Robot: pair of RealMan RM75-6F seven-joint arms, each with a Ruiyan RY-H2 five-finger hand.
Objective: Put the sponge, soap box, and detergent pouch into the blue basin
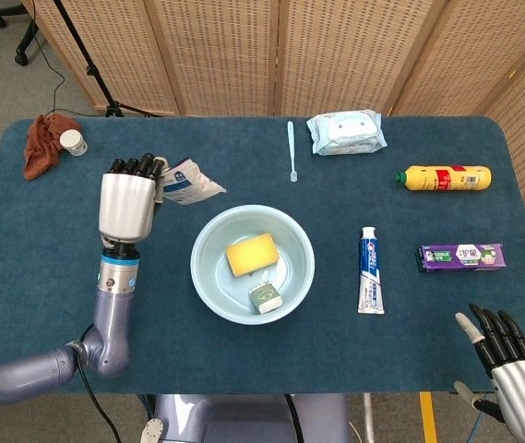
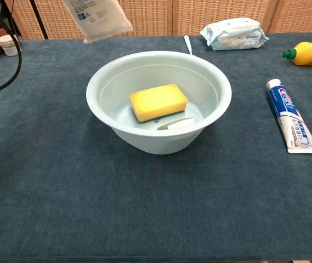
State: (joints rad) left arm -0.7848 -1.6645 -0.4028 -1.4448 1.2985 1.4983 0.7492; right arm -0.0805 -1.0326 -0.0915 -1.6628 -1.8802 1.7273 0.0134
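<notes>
The pale blue basin stands mid-table. Inside it lie the yellow sponge and the small soap box. My left hand holds the white and blue detergent pouch in the air, just left of and behind the basin's far-left rim. In the chest view only the hanging pouch shows, not the hand. My right hand is open at the table's near right corner, fingers apart, holding nothing.
A toothpaste tube lies right of the basin, a purple box beyond it. A yellow bottle, wipes pack and toothbrush lie at the back. A brown cloth and small white jar sit far left.
</notes>
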